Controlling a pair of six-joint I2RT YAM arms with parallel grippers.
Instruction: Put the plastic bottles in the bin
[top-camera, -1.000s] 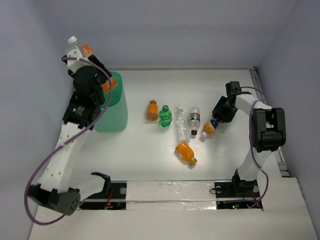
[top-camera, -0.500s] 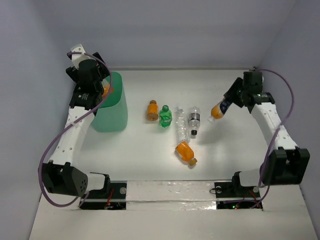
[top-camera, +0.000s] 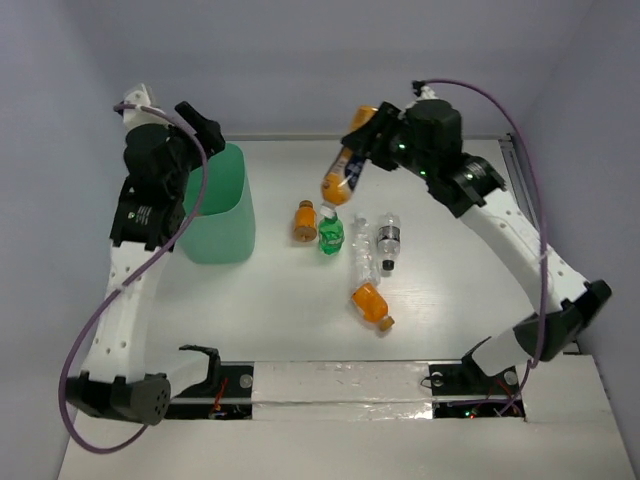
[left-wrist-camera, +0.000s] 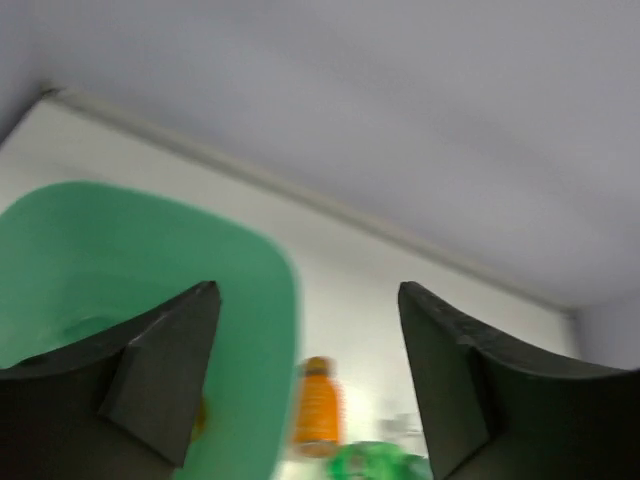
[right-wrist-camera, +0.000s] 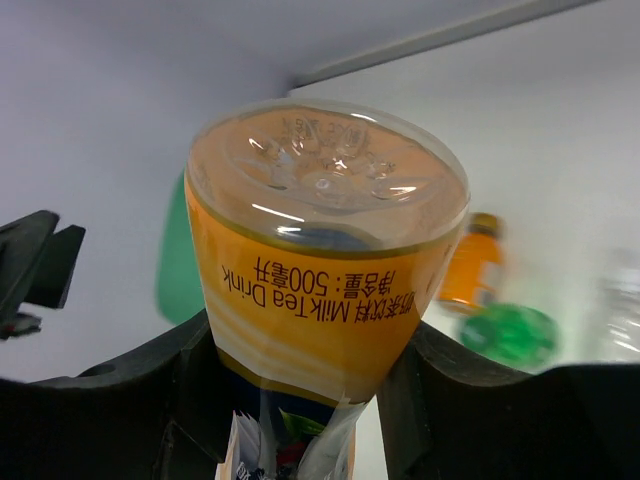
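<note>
Right end effector (top-camera: 366, 138) clamps dark-blue-labelled orange plastic bottle (top-camera: 340, 176), airborne at 12 o'clock. Left end effector (left-wrist-camera: 308, 292) gapes open above mint-green plastic bin (top-camera: 226, 236) at 9 o'clock. 5 other bottles (top-camera: 363, 256) on white bench (top-camera: 280, 300) centre.

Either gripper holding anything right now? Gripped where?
Right gripper holds the blue-labelled orange bottle by its body near the base. Left gripper is open and empty.

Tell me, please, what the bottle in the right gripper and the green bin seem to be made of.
Bottle: likely thin clear plastic, glossy; its moulded base catches highlights, and a printed film label wraps it. Bin: probably moulded plastic, mint green, smooth and even in colour, with rounded corners; duller finish.
</note>
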